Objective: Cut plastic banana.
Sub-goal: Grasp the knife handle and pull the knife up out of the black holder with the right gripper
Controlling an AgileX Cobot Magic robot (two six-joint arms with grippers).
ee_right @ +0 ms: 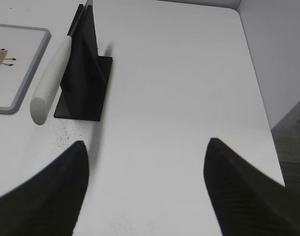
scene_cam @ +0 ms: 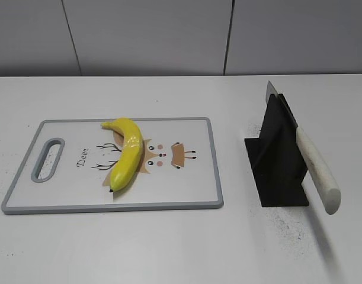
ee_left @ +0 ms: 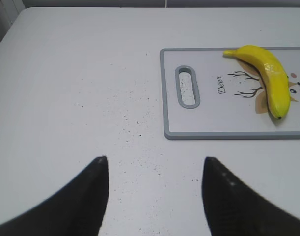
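The plastic banana is glossy yellow, curved, with a dark tip toward the front. It lies across the middle of the white cutting board, which has a grey rim and a deer drawing. The banana also shows in the left wrist view on the board. A knife with a white handle rests slanted in a black stand to the right of the board; it also shows in the right wrist view. My left gripper is open over bare table, left of the board. My right gripper is open over bare table, right of the stand.
The white table carries dark specks. The board's handle slot faces my left gripper. The table's right edge and corner lie beyond my right gripper. A grey wall stands behind. Neither arm shows in the exterior view.
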